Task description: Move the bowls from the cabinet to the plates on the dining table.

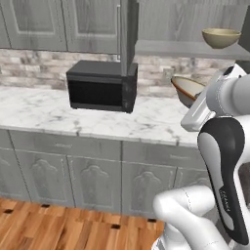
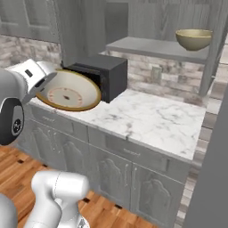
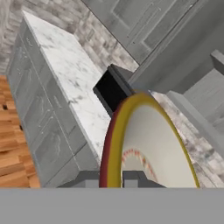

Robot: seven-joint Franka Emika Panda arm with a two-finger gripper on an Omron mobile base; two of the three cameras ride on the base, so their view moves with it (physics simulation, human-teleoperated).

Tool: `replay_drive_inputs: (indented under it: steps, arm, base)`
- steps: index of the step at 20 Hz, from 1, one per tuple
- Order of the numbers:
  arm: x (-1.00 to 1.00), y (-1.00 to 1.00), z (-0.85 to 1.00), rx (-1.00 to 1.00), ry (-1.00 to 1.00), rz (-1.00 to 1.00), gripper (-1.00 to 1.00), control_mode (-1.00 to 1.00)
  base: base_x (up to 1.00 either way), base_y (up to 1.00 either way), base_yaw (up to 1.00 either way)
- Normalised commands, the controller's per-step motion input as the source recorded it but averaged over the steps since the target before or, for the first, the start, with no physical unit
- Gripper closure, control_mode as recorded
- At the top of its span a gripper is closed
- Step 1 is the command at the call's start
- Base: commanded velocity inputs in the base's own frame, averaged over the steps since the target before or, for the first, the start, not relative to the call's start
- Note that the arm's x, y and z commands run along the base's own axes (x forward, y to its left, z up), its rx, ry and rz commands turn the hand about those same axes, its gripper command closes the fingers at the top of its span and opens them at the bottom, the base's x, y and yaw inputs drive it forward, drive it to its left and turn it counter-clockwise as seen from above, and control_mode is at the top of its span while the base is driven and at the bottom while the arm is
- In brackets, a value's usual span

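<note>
A black microwave (image 1: pixel 101 87) sits at the left on the white marble counter (image 1: pixel 44 110), its back to the brick wall under the closed grey upper cabinet doors (image 1: pixel 58 22). Just right of it, my gripper (image 3: pixel 113 178) is clamped on the rim of one bowl (image 2: pixel 69 92), held up in the air above the counter's near edge and tipped on its side. From the right base camera its cream inside, with a faint reddish ring and a brownish rim, faces outward just in front of the microwave; from the left base camera only part of that bowl (image 1: pixel 187 89) shows beside my white wrist. Along my hand, the rim (image 3: pixel 112 140) runs edge-on between my two dark fingertips (image 3: pixel 133 177), one on either side of it. Farther right and higher, the second bowl (image 2: pixel 193 39) stands upright on the plain grey shelf of the open cabinet (image 2: pixel 151 46), well apart from the one I hold. Below the counter, carved grey cupboard fronts (image 1: pixel 93 178) meet a wooden floor (image 1: pixel 49 227).
</note>
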Motion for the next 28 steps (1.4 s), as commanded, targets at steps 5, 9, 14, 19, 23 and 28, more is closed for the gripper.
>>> replay_drive_inputs:
  steps: [5,9,14,19,23,28]
  arm:
    - [0.0,0.0,0.0,0.0,0.0,0.0,1.0,1.0]
    - [0.0,0.0,0.0,0.0,0.0,0.0,1.0,1.0]
    - [0.0,0.0,0.0,0.0,0.0,0.0,1.0,1.0]
    - [0.0,0.0,0.0,0.0,0.0,0.0,1.0,1.0]
    - [0.0,0.0,0.0,0.0,0.0,0.0,1.0,1.0]
    - [0.0,0.0,0.0,0.0,0.0,0.0,1.0,1.0]
  base:
    - [-0.33,0.15,0.33]
    - [-0.19,0.22,0.29]
    - [-0.02,0.2,0.3]
    - [0.01,0.24,0.32]
    - [0.1,0.33,0.3]
    - [0.2,0.33,0.29]
